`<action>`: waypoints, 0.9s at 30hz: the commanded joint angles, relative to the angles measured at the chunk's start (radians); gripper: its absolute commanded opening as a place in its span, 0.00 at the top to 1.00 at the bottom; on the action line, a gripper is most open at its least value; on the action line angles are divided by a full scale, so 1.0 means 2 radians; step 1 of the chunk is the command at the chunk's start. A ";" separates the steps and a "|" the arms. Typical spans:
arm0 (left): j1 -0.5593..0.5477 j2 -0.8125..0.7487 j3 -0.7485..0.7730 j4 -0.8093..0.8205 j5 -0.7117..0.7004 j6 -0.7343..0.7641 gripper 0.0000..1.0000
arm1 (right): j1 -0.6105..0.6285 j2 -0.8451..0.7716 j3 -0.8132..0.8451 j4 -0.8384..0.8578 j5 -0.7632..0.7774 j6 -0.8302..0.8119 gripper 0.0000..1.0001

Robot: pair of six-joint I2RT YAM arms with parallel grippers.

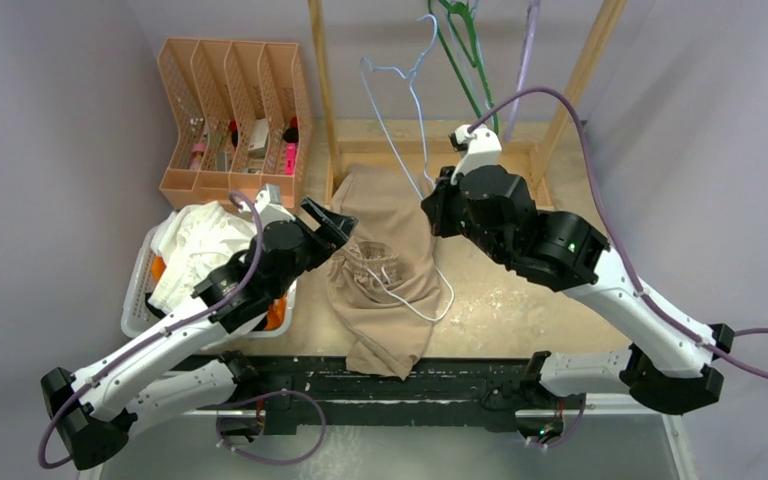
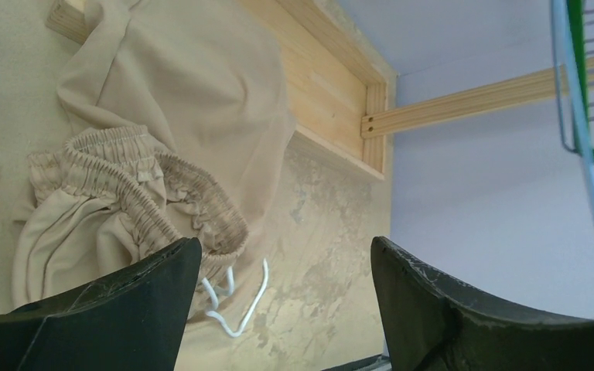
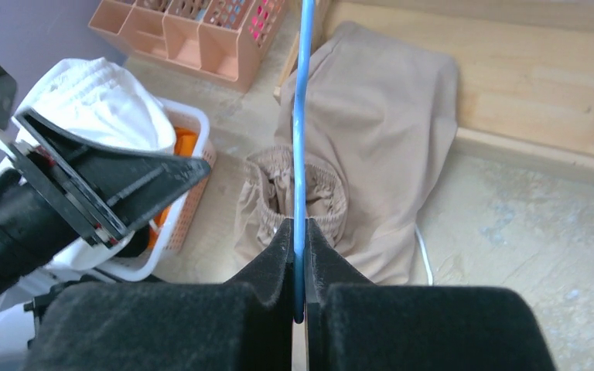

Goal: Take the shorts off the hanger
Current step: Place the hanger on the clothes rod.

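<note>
On the table [image 1: 520,300] before you, the beige shorts [image 1: 390,260] lie free of the blue hanger [image 3: 302,116] that your right gripper [image 3: 300,232] pinches, and your left gripper [image 2: 286,243] hangs spread near their waistband [image 2: 147,185], so this pair does not look done yet

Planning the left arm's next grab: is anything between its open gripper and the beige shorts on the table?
Nothing visible does. The left gripper hangs open above the waistband of the beige shorts. The blue hanger, pinched in the right gripper, stands off to one side.
</note>
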 commanded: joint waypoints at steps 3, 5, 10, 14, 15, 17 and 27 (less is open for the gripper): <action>-0.001 0.017 0.015 -0.005 0.043 0.037 0.20 | -0.002 0.056 0.109 -0.031 0.050 -0.059 1.00; -0.001 0.020 0.017 -0.006 0.047 0.039 0.20 | -0.005 0.077 0.138 -0.040 0.056 -0.064 1.00; -0.001 0.033 0.027 -0.008 0.067 0.065 0.19 | -0.029 0.110 0.189 -0.054 0.059 -0.083 1.00; -0.001 0.032 0.029 -0.005 0.076 0.074 0.18 | -0.068 0.127 0.213 -0.042 0.016 -0.105 1.00; -0.001 0.030 0.028 -0.003 0.075 0.073 0.18 | -0.078 0.130 0.220 -0.039 0.002 -0.106 1.00; -0.001 0.027 0.025 0.001 0.075 0.071 0.17 | -0.085 0.137 0.231 -0.029 -0.008 -0.111 1.00; -0.001 0.025 0.030 0.002 0.072 0.062 0.14 | -0.131 0.184 0.261 -0.020 -0.068 -0.160 1.00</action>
